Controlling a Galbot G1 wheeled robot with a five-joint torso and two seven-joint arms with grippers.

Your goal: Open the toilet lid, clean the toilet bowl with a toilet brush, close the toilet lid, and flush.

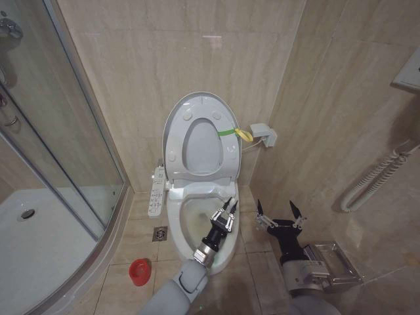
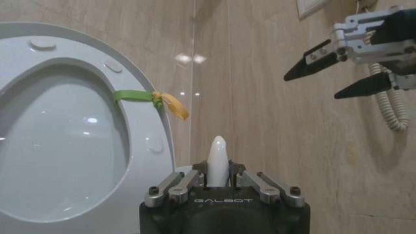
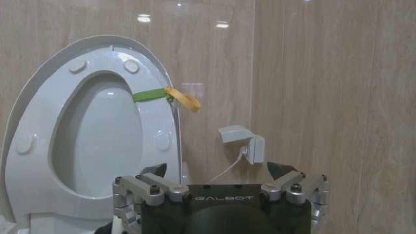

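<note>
Head view: toilet lid (image 1: 200, 134) raised upright against wall, green band at its right edge. Left gripper (image 1: 224, 213) over right side of toilet bowl (image 1: 197, 216), jaws closed on toilet brush. Right gripper (image 1: 281, 215) beside bowl on right, over floor, fingers spread, empty. Red cup holder (image 1: 139, 270) on floor left of bowl.

Left wrist view: white tip of toilet brush (image 2: 217, 163) clamped between fingers; right gripper well apart.

Right wrist view: lid up, nothing held.

Judgement: scrubbing step in hand. Next move calls for lifting brush clear of rim, then carrying it to holder.
</note>
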